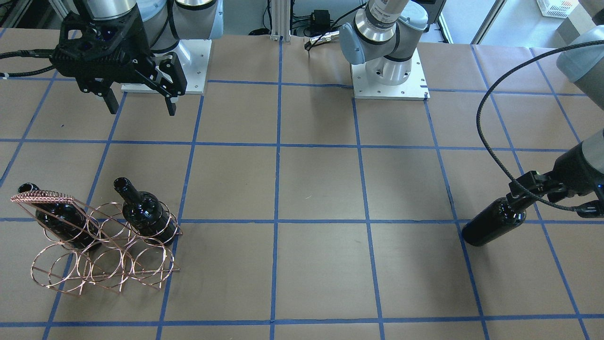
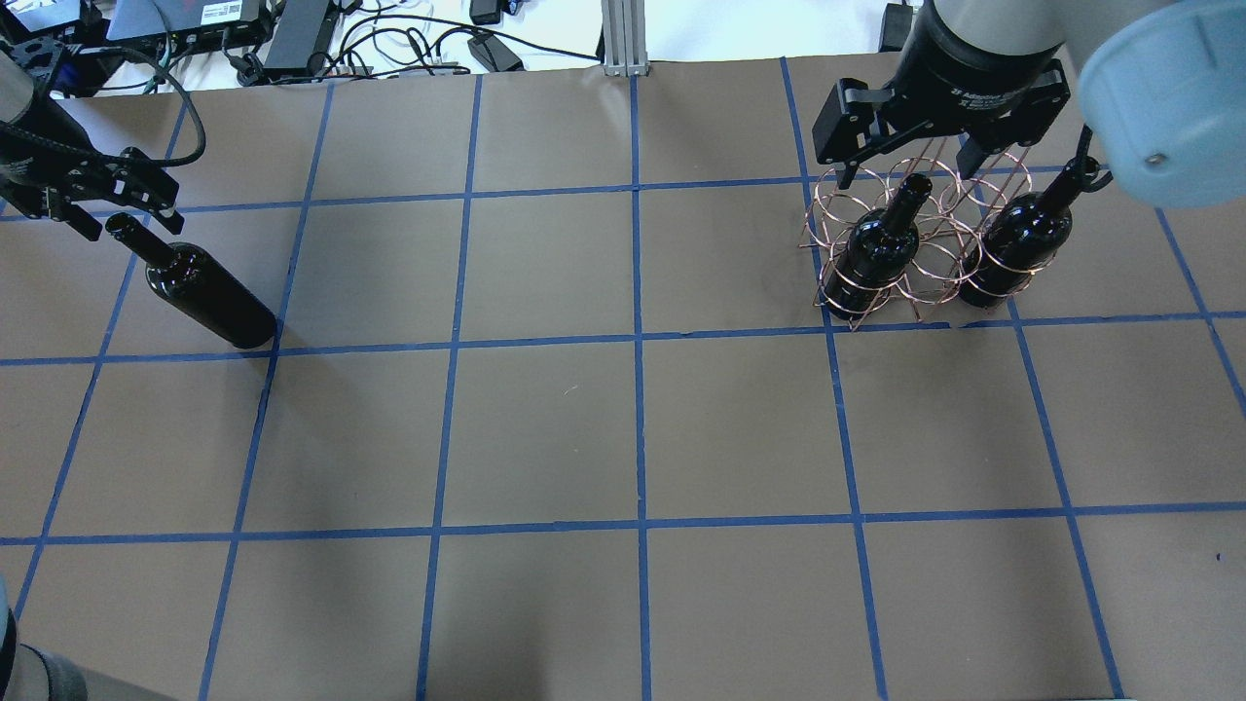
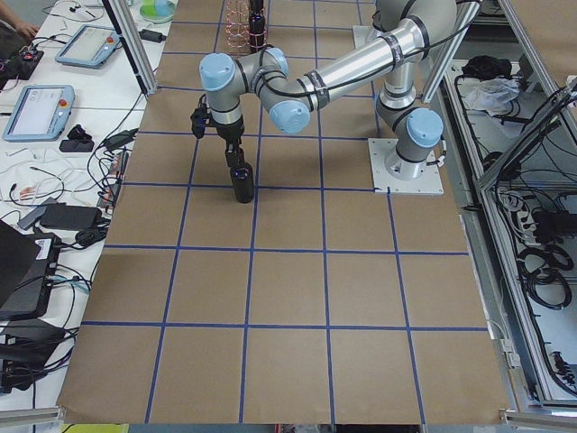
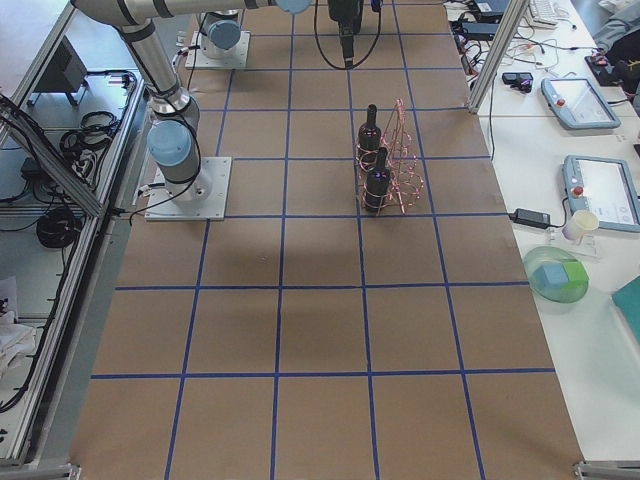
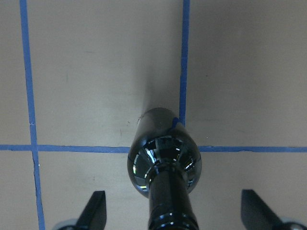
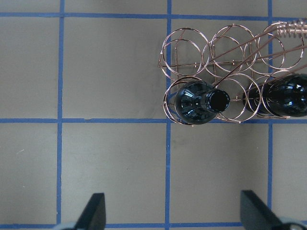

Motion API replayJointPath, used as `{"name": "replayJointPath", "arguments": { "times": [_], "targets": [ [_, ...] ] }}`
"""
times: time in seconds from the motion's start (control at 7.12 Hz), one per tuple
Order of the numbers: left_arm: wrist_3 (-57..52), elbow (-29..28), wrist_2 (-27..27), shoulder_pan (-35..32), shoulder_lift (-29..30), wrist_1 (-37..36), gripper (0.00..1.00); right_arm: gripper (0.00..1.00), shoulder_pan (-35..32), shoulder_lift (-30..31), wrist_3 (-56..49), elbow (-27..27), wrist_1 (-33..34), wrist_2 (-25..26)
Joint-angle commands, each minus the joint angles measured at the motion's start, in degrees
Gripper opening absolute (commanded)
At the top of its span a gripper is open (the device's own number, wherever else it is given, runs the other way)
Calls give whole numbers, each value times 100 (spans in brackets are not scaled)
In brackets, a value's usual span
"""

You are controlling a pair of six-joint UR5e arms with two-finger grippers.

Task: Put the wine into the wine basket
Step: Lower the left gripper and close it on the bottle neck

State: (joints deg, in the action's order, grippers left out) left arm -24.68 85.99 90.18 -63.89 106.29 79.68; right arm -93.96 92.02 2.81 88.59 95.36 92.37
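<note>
A near-black wine bottle (image 2: 209, 297) stands on the table at the left; it also shows in the front view (image 1: 493, 222) and the left wrist view (image 5: 165, 158). My left gripper (image 2: 127, 219) is open, its fingers (image 5: 96, 211) wide on either side of the bottle's neck without touching it. The copper wire wine basket (image 2: 915, 243) stands at the far right with two bottles (image 2: 876, 248) (image 2: 1017, 243) upright in its loops. My right gripper (image 1: 141, 104) hangs open and empty above and behind the basket (image 6: 216, 48).
The table is brown paper with a blue tape grid. The arm bases (image 1: 389, 75) (image 1: 163, 85) stand at the robot's edge. A black cable (image 1: 486, 137) loops from the left arm. Loose cables and gear (image 2: 389, 39) lie past the far edge.
</note>
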Motion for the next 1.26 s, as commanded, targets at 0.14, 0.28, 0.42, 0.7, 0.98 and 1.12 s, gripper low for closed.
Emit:
{"name": "replayJointPath", "arguments": {
  "times": [0.14,0.28,0.42,0.7,0.98,1.12],
  "targets": [
    [-19,6,35,-1,67,3,93,100,0,0,0,0,0,0],
    [-28,6,43,-1,94,3,86,100,0,0,0,0,0,0],
    [-28,6,43,-1,111,-14,86,100,0,0,0,0,0,0],
    [-28,6,35,8,155,-14,82,100,0,0,0,0,-9,0],
    [-28,6,52,8,173,90,67,100,0,0,0,0,-9,0],
    [-28,6,52,8,173,152,67,100,0,0,0,0,0,0]
  ]
}}
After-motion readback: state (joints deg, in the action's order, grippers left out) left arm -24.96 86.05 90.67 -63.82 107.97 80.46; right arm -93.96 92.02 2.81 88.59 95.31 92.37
